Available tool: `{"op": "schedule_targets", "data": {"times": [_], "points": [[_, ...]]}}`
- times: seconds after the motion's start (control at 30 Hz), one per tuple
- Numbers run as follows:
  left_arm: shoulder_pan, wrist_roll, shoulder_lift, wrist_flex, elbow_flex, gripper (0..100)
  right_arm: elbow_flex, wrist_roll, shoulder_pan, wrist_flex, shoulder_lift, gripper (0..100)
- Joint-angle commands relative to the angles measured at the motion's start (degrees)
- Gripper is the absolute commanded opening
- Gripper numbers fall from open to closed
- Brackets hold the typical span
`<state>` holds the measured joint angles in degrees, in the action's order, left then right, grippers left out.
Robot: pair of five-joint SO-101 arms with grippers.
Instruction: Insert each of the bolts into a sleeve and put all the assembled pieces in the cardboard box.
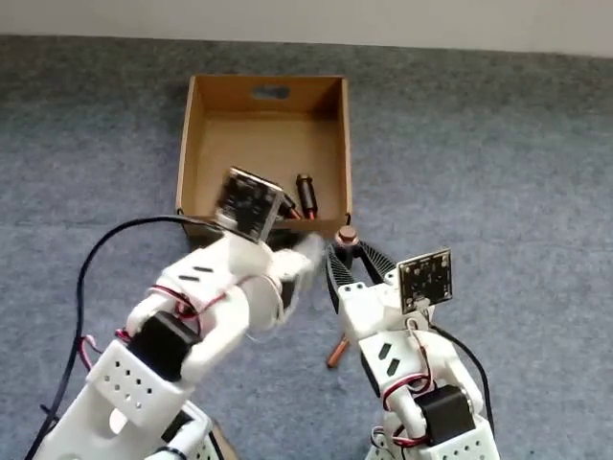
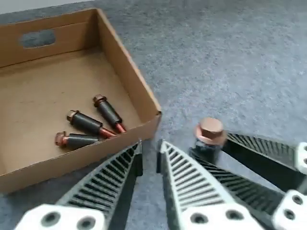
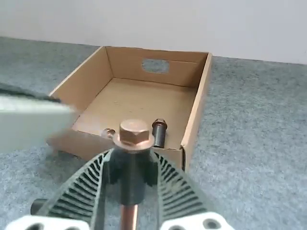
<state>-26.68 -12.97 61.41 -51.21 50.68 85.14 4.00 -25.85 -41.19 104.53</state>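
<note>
Right end effector grips bolt; box holds three.

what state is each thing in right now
cardboard box: open-topped, upright on the carpet
assembled pieces: three bolts in sleeves, lying flat inside the box
left gripper: slightly open, empty, at the box's near wall
right gripper: shut on a sleeved bolt
sleeved bolt: upright, head up, outside the box
loose bolt: lying on the carpet, apparently without a sleeve
</note>
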Motion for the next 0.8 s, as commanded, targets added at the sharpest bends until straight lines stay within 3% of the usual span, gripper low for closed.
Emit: {"op": "schedule_targets", "data": {"times": [0.0,0.2,0.33,0.4,0.6,0.77], "points": [[8.4,-0.18,1.01,-0.35,-1.45,2,-2.15,0.53,0.04,0.13,0.66,0.6],[23.34,0.0,1.01,-2.73,-1.27,2,-1.98,0.53,0.04,0.13,0.66,0.6],[36.88,0.09,0.84,-5.36,-0.48,2,-1.98,0.62,0.04,0.13,0.66,0.6],[41.27,3.08,0.84,-5.63,2.15,2,-1.98,0.7,0.04,0.13,0.66,0.6],[42.95,23.38,0.92,-4.13,13.49,2,-1.98,0.7,0.04,0.13,0.57,0.6],[41.98,26.29,0.92,5.45,23.96,2,-1.63,0.7,-0.04,0.04,0.48,0.6]]}}
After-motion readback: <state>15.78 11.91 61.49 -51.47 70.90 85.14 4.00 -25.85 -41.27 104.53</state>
